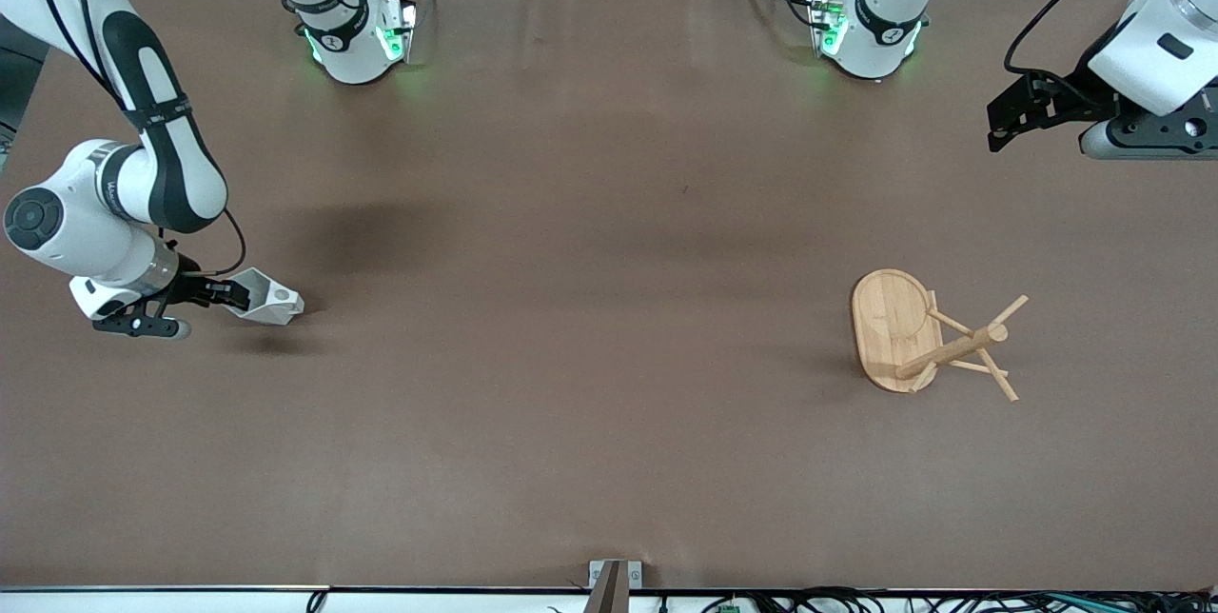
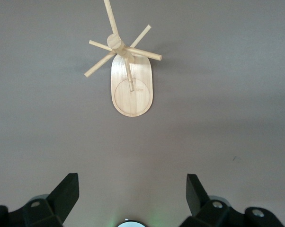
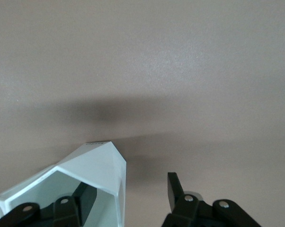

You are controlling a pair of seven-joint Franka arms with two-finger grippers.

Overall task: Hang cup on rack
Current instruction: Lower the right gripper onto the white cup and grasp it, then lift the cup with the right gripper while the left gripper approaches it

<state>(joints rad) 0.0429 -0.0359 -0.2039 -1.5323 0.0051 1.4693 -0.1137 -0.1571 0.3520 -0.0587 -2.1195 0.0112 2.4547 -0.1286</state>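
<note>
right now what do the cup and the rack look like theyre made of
The cup, at the right gripper, looks like matte white plastic or ceramic: flat angular facets, no shine; which one is unclear. The rack looks like light bamboo or wood: pale tan, faint grain on its oval base, smooth round pegs.

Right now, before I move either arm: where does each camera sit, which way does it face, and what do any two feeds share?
Front view: high across the table, facing both bases; shows the right gripper closing on the cup, and the left gripper waiting, open.
Left wrist view: looks down past its own fingertips at the rack.
Right wrist view: looks along its fingers over the cup's rim to bare table.
Shared: front and left wrist views both show the rack; front and right wrist, the cup.
</note>
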